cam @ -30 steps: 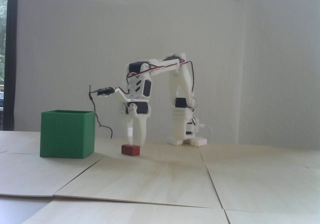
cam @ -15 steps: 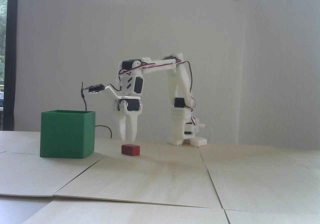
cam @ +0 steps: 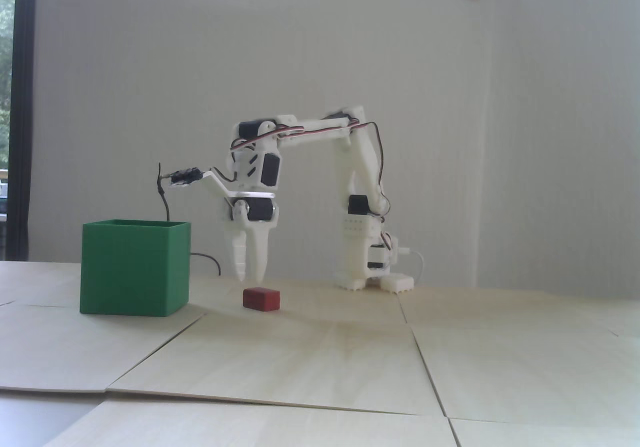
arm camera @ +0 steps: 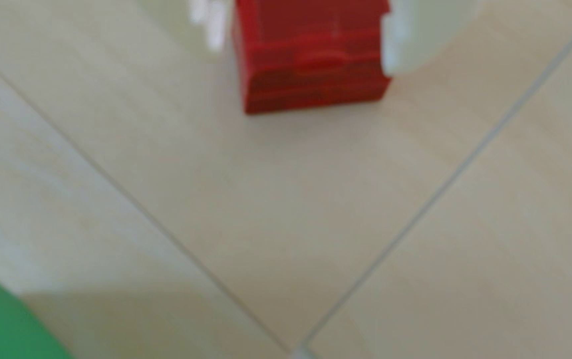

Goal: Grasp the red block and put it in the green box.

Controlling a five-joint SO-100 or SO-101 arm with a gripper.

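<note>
the white two-finger gripper (cam: 251, 276) hung just above the small dark-red rectangular block (cam: 260, 299) on the pale wooden table (cam: 320, 357), fingers seemingly slightly apart, straddling it.

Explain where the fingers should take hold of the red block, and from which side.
Grip the red block across its two short end faces, coming straight down from above. It lies flat on the table, wider than tall, and in the wrist view the fingers already flank it.
</note>
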